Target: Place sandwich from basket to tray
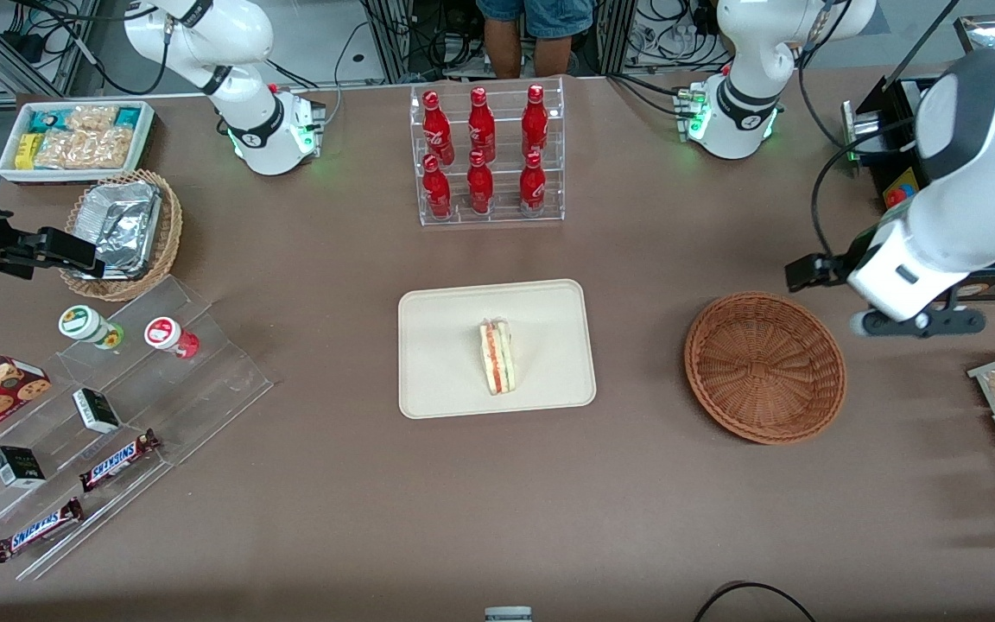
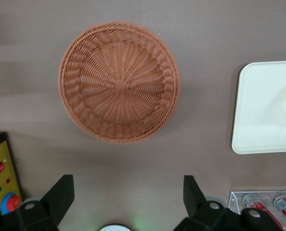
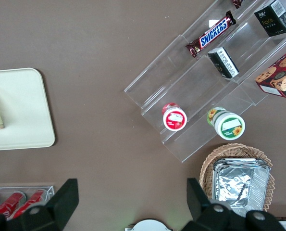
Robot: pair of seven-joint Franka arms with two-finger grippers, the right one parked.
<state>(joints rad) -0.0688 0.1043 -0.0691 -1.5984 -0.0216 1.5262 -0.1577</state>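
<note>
On the cream tray (image 1: pixel 446 345) at the middle of the counter (image 1: pixel 497 501), the sandwich (image 1: pixel 497 356) stands on edge, its orange and green filling facing up. The reddish-brown basket (image 1: pixel 763 366) sits beside the tray toward the working arm's end, holding nothing. The left gripper (image 2: pixel 128 202) hangs above the counter just beside the basket, farther from the front camera, its fingers (image 2: pixel 60 197) spread apart and grasping nothing.
</note>
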